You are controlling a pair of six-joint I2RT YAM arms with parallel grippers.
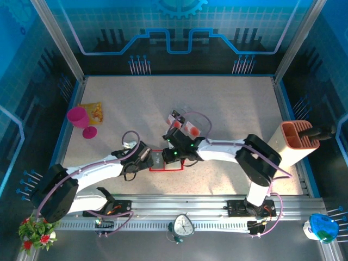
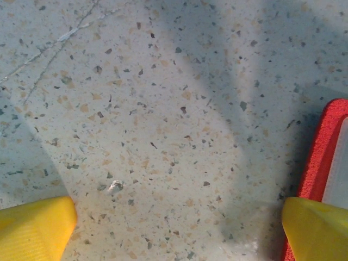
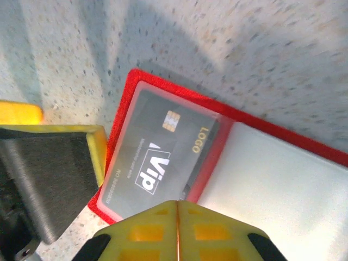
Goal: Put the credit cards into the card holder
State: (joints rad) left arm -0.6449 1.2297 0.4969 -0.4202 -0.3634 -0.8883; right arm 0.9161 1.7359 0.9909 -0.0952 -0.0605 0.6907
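**Top:** the open glossy red folding wallet [image 1: 166,169] lies on the speckled beige surface [image 1: 234,103], near the front edge at mid-width. Both arm tips sit over it, so most of its inside is hidden. The left end effector [image 1: 142,155] is at its left end and the right end effector [image 1: 175,154] is over its middle. Jaw state is unreadable from up here. Just beyond the right one lie small flat black-and-white pieces [image 1: 191,129], two with red round marks. They're too small to tell cards from sleeves. A pink goblet [image 1: 81,120] and a yellow-orange packet [image 1: 92,111] hug the left edge. An orange-brown two-slot rack [image 1: 299,136] stands at the right edge. Blue panelled walls all round. The far quarter of the surface is open.

**Left wrist:** left end effector [image 2: 176,225] released. Its yellow fingertips [image 2: 35,228] are wide apart, both cut off at the bottom, with speckled surface between them. The wallet's red rim is clipped at the right, with one fingertip at it. Can't tell if they touch.

**Right wrist:** right end effector [image 3: 176,231] clenched, fingers meeting at a thin seam above the wallet's near edge. A dark "Vip" credit card [image 3: 157,157] with a gold chip sits in the wallet's left clear pocket. The pale right half [image 3: 272,185] runs out of frame. A yellow-edged dark grey block [image 3: 54,174], cut off at the left, sits at the wallet's left edge.
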